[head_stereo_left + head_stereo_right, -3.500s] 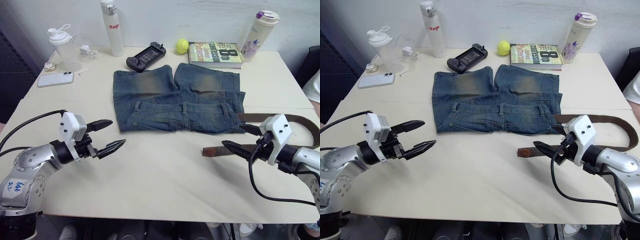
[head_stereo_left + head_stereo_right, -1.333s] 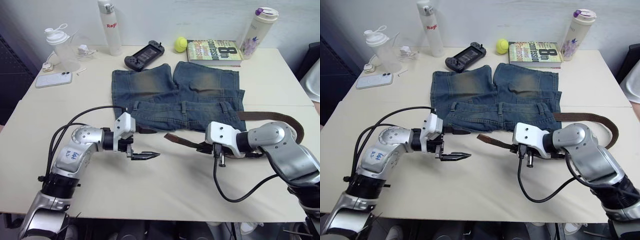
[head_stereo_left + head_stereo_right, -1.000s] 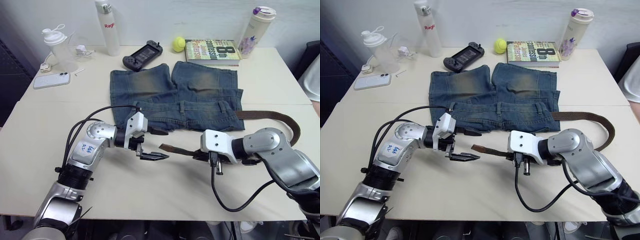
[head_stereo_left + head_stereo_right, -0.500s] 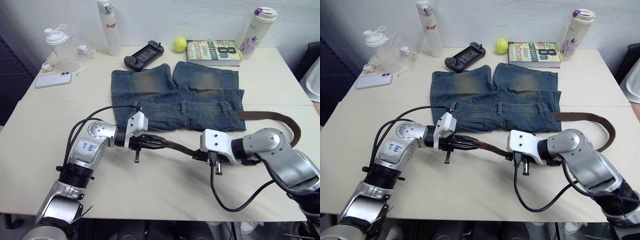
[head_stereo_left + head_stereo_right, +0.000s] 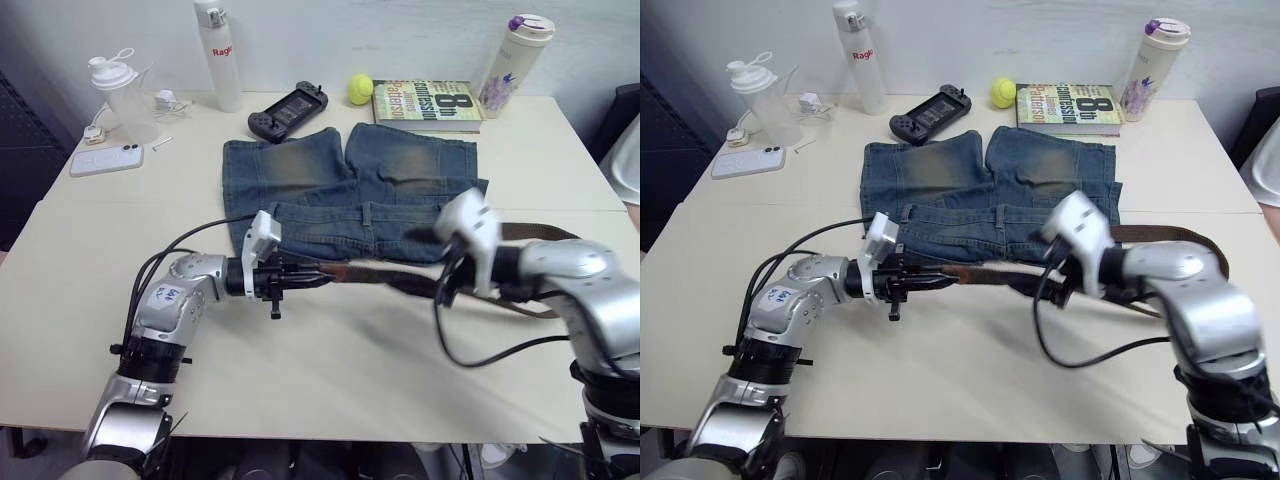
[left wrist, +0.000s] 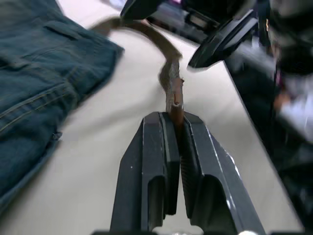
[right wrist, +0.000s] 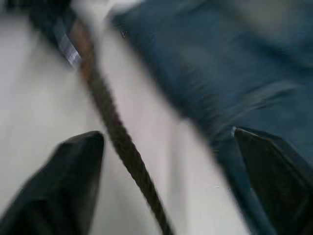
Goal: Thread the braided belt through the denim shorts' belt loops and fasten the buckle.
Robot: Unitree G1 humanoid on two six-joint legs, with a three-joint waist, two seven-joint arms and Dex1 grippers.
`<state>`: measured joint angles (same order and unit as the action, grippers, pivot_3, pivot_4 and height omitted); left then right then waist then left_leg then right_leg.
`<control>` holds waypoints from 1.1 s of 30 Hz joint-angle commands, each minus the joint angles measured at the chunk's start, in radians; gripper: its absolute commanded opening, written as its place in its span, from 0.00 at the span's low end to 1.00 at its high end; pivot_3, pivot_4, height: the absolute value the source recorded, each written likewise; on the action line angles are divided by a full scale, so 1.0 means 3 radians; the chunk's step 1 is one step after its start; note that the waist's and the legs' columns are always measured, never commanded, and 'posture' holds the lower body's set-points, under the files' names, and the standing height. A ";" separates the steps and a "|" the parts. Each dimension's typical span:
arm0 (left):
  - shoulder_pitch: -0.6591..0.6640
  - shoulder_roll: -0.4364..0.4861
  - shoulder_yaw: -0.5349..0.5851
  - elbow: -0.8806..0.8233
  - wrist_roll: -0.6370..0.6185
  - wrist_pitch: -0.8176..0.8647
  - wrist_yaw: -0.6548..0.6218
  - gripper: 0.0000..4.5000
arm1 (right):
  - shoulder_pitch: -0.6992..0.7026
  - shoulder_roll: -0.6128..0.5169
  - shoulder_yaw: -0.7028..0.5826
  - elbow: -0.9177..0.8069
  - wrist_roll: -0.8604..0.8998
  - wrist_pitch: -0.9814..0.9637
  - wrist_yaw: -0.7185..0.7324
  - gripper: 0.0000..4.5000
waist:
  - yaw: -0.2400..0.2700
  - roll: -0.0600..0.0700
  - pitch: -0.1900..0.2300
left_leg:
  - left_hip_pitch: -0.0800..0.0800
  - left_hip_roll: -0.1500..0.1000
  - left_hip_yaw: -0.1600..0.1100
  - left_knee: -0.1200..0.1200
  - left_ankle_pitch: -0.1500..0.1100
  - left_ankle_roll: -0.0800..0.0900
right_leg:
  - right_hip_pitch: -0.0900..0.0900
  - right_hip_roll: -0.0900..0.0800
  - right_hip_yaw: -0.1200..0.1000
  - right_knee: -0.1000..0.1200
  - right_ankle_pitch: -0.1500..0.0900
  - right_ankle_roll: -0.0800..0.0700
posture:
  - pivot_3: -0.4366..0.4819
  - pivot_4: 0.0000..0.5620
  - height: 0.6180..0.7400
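The denim shorts (image 5: 350,185) lie flat mid-table, waistband toward me, with belt loops (image 5: 368,213) along it. The braided belt (image 5: 360,272) runs from in front of the waistband off to the right, where it curves back behind my right arm (image 5: 545,232). My left gripper (image 5: 312,272) is shut on the belt's free end (image 6: 173,98), just in front of the waistband's left part. My right gripper (image 7: 166,139) stands open above the belt, one finger (image 7: 73,166) on each side of the strap, not touching it. The buckle is hidden.
Along the far edge stand a white bottle (image 5: 222,55), a game controller (image 5: 290,108), a tennis ball (image 5: 360,89), a book (image 5: 428,103) and a tumbler (image 5: 516,50). A shaker cup (image 5: 128,95) and phone (image 5: 105,158) sit far left. A person's sleeve (image 5: 625,165) shows at right.
My left gripper closed on the belt's free end and holds it. My right gripper has let go of the belt and opened.
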<state>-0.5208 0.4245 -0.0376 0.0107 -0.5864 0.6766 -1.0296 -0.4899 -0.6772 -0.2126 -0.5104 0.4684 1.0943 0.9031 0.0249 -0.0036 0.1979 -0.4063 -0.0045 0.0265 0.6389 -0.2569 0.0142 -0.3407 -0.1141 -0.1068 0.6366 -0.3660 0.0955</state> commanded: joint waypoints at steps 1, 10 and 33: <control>0.0096 -0.0203 0.0436 -0.0300 -0.0616 0.0748 0.0579 0.00 | -0.0017 0.0424 -0.1168 -0.0177 0.0874 0.0708 -0.0269 0.99 | 0.0004 -0.0001 0.0000 | 0.0000 -0.0001 -0.0004 0.0001 -0.0001 0.0001 | 0.0002 -0.0002 0.0001 0.0000 0.0000 0.0000 | 0.48 0.27 1.00; 0.0211 -0.0506 0.1069 -0.0494 -0.1609 0.1715 0.1446 0.00 | 0.1033 0.1553 -0.1352 -0.0511 0.3202 0.1175 -0.1690 0.99 | -0.0019 -0.0011 -0.0008 | 0.0001 0.0000 -0.0001 -0.0003 0.0000 0.0001 | 0.0000 -0.0005 0.0016 0.0001 0.0000 0.0000 | 0.48 0.27 1.00; 0.0175 -0.0407 0.1011 -0.0546 -0.1920 0.1866 0.1603 0.00 | 0.1243 0.2489 0.0149 0.0009 0.4022 -0.1259 -0.3756 0.99 | -0.0104 -0.0032 -0.0023 | 0.0004 0.0003 0.0037 -0.0035 0.0014 -0.0010 | -0.0054 0.0013 0.0123 0.0028 -0.0003 -0.0002 | 0.48 0.27 1.00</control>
<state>-0.4549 0.2960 0.2579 -0.1103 -1.1218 1.2419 -0.5525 -0.1242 0.0741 -0.1866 -0.4694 1.6430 0.7364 -0.2334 -0.0062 -0.0133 0.1908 -0.4050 -0.0036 0.0376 0.6283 -0.2527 0.0112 -0.3570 -0.1104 -0.0695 0.6450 -0.3670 0.0949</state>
